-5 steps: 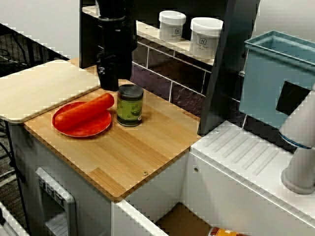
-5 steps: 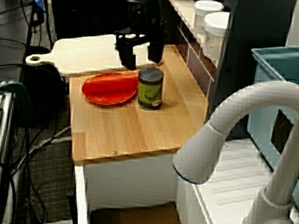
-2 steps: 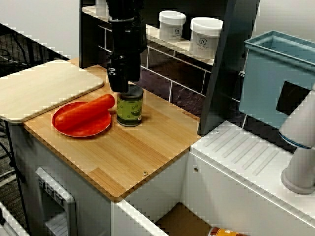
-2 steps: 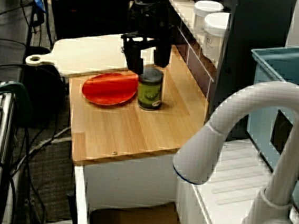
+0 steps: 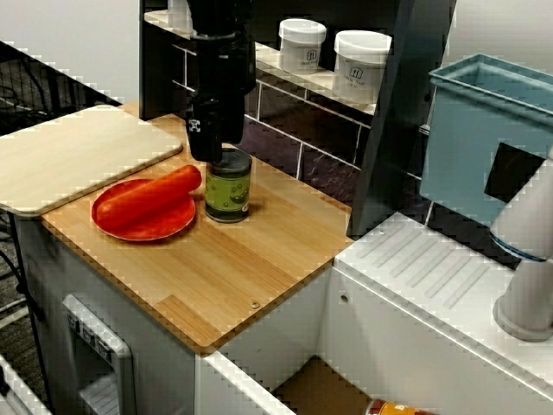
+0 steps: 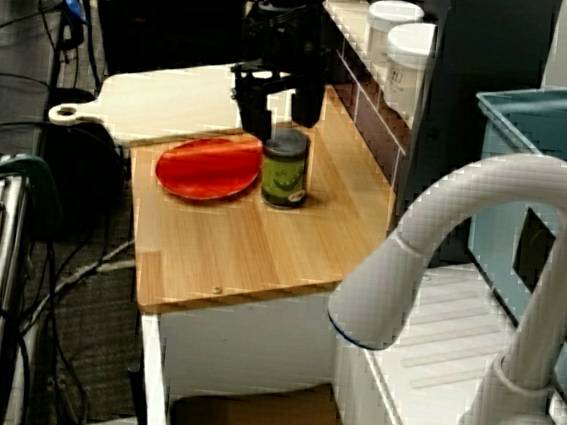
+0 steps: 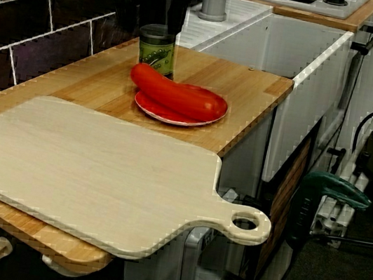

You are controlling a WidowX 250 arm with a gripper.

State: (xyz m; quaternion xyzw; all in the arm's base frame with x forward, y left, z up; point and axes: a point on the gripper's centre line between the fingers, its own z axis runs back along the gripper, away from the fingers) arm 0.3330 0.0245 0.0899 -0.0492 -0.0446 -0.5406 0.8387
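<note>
My black gripper (image 6: 281,122) hangs just above a green-labelled can (image 6: 285,169) with a dark lid. In the view past the faucet its two fingers stand apart, one on each side of the lid, so it is open and holds nothing. In the front view the gripper (image 5: 214,154) covers the can's (image 5: 228,186) back left rim. Whether a finger touches the lid I cannot tell. Left of the can, a long red vegetable (image 5: 147,194) lies on a red plate (image 5: 138,228). The view along the counter shows the can (image 7: 157,50) standing behind the vegetable (image 7: 176,93).
A pale cutting board (image 5: 78,156) with a handle hole overlaps the wooden counter (image 5: 233,268) at the left. Two white jars (image 5: 361,65) stand on a shelf behind. A dark upright post, a blue bin (image 5: 492,138) and a white faucet (image 6: 477,291) are to the right.
The gripper has moved from over the plate's back edge to the right, ending above the can. Since 0.4 s ago it has barely shifted. Can, plate and vegetable stayed put.
</note>
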